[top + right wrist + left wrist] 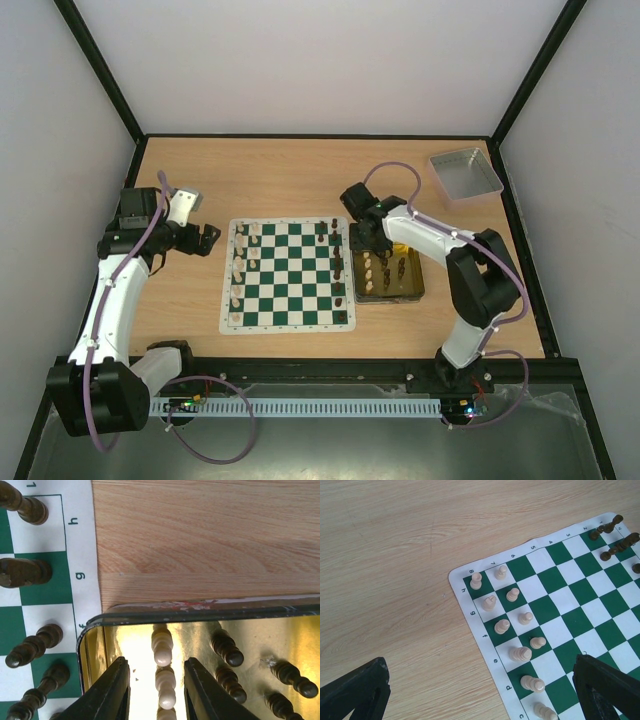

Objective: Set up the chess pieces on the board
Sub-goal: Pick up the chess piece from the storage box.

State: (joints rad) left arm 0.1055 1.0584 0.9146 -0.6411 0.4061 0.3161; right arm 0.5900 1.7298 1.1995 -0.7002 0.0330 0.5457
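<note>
The green-and-white board [290, 270] lies mid-table. Cream pieces [240, 265] stand along its left side and dark pieces [338, 272] along its right side. More cream [369, 268] and dark pieces stand in the gold tray [420, 285]. My right gripper [366, 243] hangs over the tray's far-left corner. In the right wrist view it [156, 680] is closing, its fingers [107, 695] on either side of a row of cream pawns [162, 645], not touching them. My left gripper [205, 240] is open and empty, left of the board; its view shows cream pieces [520, 653].
A grey metal tray [466, 173] sits at the back right. Dark pieces [227, 647] stand in the gold tray [200, 611] right of my fingers. Dark pieces [25, 572] stand along the board's right side [80, 535]. Bare wood lies left of the board [580, 595].
</note>
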